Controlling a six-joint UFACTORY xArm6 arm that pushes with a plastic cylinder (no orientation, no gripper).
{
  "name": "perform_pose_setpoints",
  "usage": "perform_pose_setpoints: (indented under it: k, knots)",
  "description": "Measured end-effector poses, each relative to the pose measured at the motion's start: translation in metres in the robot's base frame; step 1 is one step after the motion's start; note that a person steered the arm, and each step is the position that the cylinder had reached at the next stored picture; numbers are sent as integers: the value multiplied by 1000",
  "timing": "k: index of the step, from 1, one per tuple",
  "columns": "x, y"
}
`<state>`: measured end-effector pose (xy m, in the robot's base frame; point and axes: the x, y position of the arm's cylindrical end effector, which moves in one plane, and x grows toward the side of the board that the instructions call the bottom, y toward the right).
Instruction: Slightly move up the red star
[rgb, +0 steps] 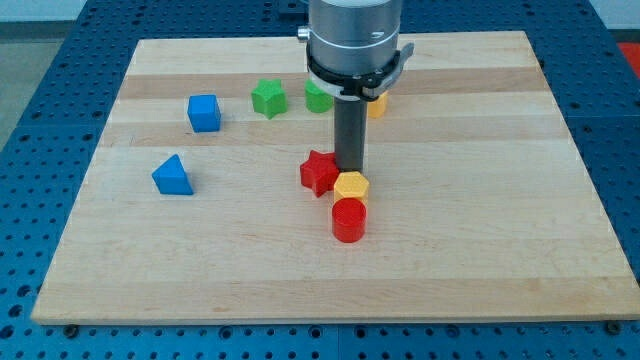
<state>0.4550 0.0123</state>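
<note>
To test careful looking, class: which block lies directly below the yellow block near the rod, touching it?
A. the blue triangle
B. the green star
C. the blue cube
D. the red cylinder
D: the red cylinder sits right under the yellow block, touching it, at the view's bottom of the cluster beside the red star; my tip stands just behind the yellow block.

No legible text, labels, brand marks, numbers or signs appear anywhere in the camera view. The pale wooden bench (480, 250) carries no printing, the silver cylindrical arm housing (352, 30) shows no readable marking, and the coloured blocks have plain faces.
</note>
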Motion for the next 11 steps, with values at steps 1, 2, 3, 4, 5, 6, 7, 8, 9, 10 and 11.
perform_pose_setpoints:
  k: [1,2,3,4,5,6,7,8,9,10,11]
  knots:
    - [3,-17]
    - [4,-33]
    - [4,-47]
    - [4,-58]
    - [4,-65]
    - [4,-70]
    - [4,-70]
    - [13,-41]
    - [14,-40]
    - [23,-50]
    - [30,-65]
